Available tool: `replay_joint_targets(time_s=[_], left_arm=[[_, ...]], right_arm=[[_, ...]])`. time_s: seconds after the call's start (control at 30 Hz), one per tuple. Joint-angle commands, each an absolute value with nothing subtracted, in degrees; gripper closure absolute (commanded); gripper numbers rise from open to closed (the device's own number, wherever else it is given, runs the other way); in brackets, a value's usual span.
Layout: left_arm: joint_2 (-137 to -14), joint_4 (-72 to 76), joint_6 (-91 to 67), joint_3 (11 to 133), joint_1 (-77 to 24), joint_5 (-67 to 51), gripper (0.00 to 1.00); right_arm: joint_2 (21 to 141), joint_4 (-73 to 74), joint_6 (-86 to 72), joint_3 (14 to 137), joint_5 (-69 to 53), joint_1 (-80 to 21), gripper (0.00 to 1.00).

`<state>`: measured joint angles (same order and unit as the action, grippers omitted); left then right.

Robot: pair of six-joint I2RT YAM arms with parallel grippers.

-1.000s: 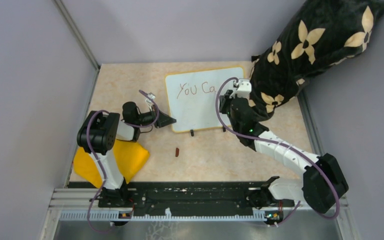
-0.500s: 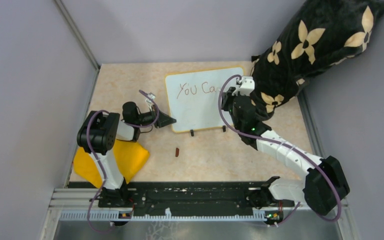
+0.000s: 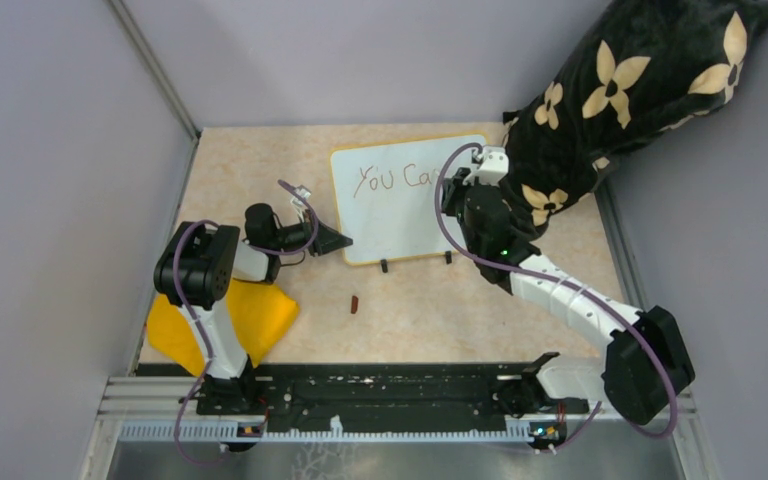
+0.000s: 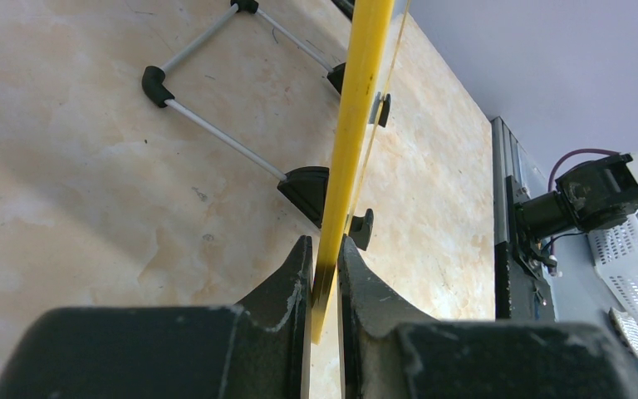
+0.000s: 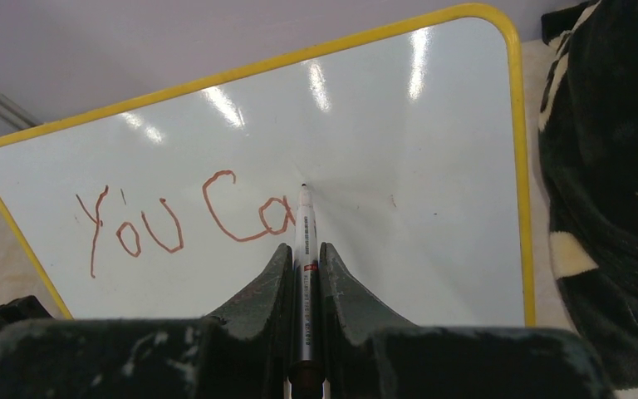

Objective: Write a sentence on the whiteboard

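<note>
Cloth: a folded yellow fabric cloth [image 3: 232, 318] lies at the near-left corner of the beige marbled table [image 3: 250, 170], partly under the left arm.
Left gripper: the black two-finger left gripper [image 3: 340, 240] [image 4: 324, 266] is clenched on the left edge of the board's frame, the yellow strip pinched between both fingers.
Whiteboard: the small glossy white rectangular whiteboard with thin yellow frame [image 3: 400, 220] [image 5: 415, 150] [image 4: 357, 116] stands toward the far edge, about mid-table. It rests on small black feet, with a wire prop behind it.
Sentence: the thin reddish-brown handwritten sentence [image 3: 390, 178] [image 5: 183, 220] reads "You Ca" so far, one line along the upper left of the board.
Loose piece: a small dark red-brown oblong piece [image 3: 354, 303] lies on the table between the board's near edge and the arm bases; cannot tell what it is.
Right gripper: the black right gripper [image 5: 303, 253] grasps a slim white marker [image 5: 304, 218], with its tip on the board just right of the "a".
Cushion: a black plush cushion with cream flower shapes [image 3: 640, 80] fills the far-right corner, just beside the board's right edge.
</note>
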<state>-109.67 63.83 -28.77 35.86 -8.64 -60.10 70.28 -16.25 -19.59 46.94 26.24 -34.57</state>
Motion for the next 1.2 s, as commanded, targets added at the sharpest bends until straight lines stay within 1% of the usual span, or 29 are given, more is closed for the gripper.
replay_joint_targets(time_s=[0.0, 0.37, 0.87, 1.17], left_arm=[[-108.97, 61.70, -27.47, 35.71, -8.96, -59.20, 1.00], [-108.83, 61.70, -27.60, 35.75, -8.96, -59.19, 1.00], [-108.66, 61.70, -27.59, 35.77, -8.96, -59.10, 1.00], [-108.56, 61.70, -27.55, 35.67, -8.96, -59.10, 1.00]], right_arm=[[70.55, -18.81, -19.93, 49.27, 25.53, -33.65, 1.00], [71.02, -18.20, -21.21, 47.65, 25.02, -33.20, 1.00], [68.18, -17.84, -23.37, 42.21, 24.74, -33.18, 1.00], [69.00, -17.62, -22.71, 44.27, 25.02, -33.20, 1.00]])
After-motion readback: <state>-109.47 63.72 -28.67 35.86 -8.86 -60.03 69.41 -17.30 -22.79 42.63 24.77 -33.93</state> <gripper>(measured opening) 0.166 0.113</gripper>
